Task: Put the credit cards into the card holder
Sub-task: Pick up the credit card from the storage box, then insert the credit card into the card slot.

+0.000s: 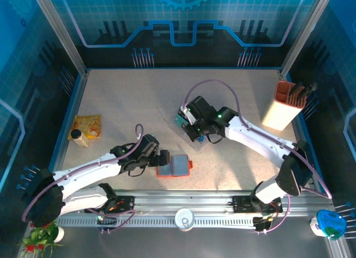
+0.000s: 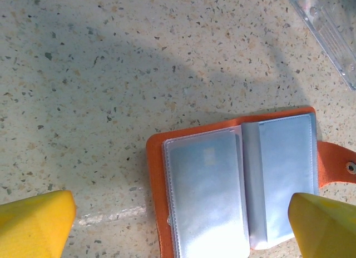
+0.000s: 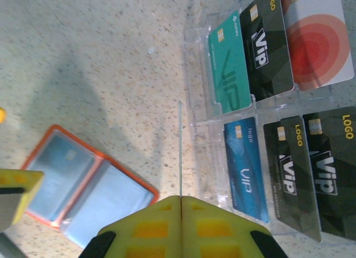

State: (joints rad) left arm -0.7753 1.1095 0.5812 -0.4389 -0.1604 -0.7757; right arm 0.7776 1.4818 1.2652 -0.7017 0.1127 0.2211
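Note:
The card holder (image 1: 177,165) (image 2: 222,185) (image 3: 83,185) lies open and flat on the table, orange-red with grey-blue clear pockets facing up. My left gripper (image 2: 181,224) (image 1: 164,158) hovers open over its near edge, its yellow fingers (image 2: 33,224) wide on either side. My right gripper (image 3: 181,199) (image 1: 186,124) is shut on one credit card (image 3: 181,147) seen edge-on as a thin line. Other credit cards lie in a clear tray (image 3: 192,74): teal (image 3: 229,60), black (image 3: 270,46), red-and-white (image 3: 317,41), blue (image 3: 245,163), more black (image 3: 300,174).
A corner of the clear tray (image 2: 328,24) sits just beyond the holder. A tall orange-and-white box of pens (image 1: 286,105) stands at the back right. A yellow packet (image 1: 88,126) and a small bottle (image 1: 79,138) lie at the left edge.

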